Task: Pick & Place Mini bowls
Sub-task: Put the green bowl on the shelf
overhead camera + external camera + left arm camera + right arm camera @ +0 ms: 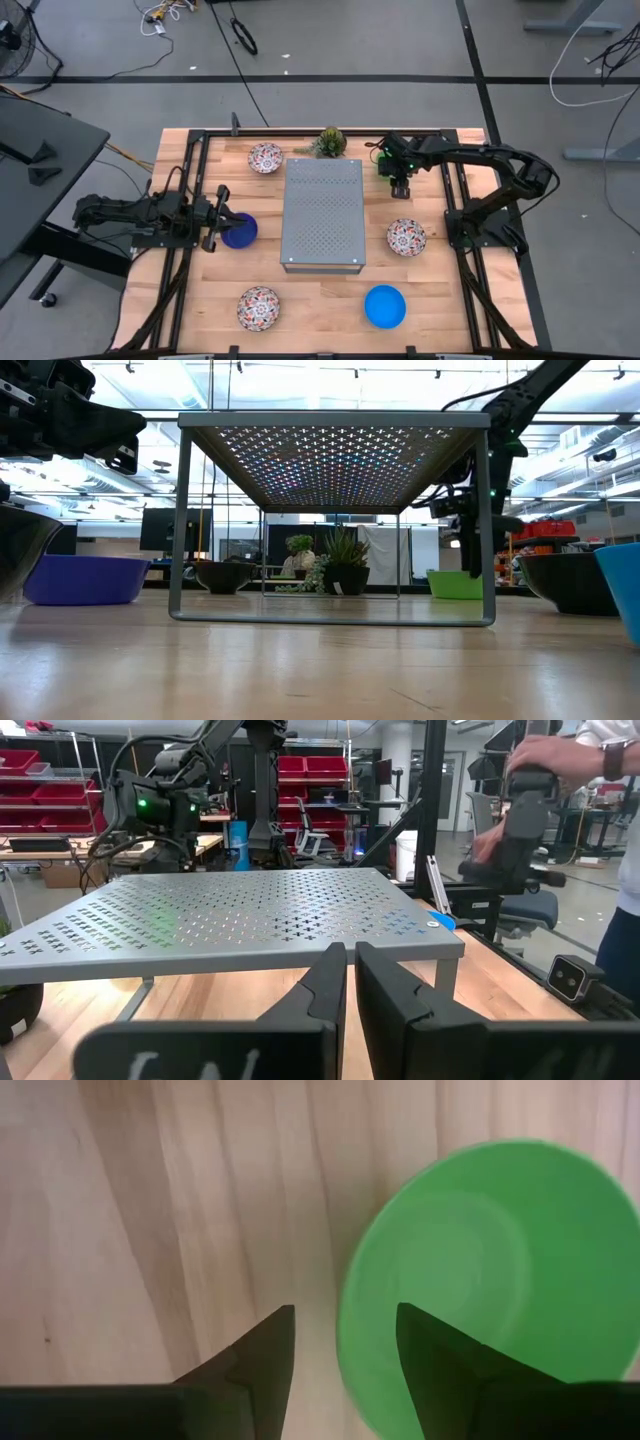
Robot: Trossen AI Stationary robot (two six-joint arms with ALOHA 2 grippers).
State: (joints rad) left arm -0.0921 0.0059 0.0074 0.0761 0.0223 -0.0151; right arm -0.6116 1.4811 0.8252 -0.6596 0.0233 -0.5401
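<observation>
My right gripper (345,1355) points down, open, just above the bright green mini bowl (490,1270) at the table's far right. One finger is over the bowl's inside and one over the wood beside its rim. In the low view the green bowl (455,584) rests on the table below that gripper (468,555). My left gripper (350,990) waits level and shut at the table's left, above a dark blue bowl (238,230). Three floral bowls (265,158) (406,237) (259,308) and a light blue bowl (385,306) sit on the wood.
A grey perforated metal box (322,212) stands on legs in the table's middle, between the two arms. A small spiky plant (330,142) is at the far edge behind it. A person's hand (540,765) shows in the room beyond the table.
</observation>
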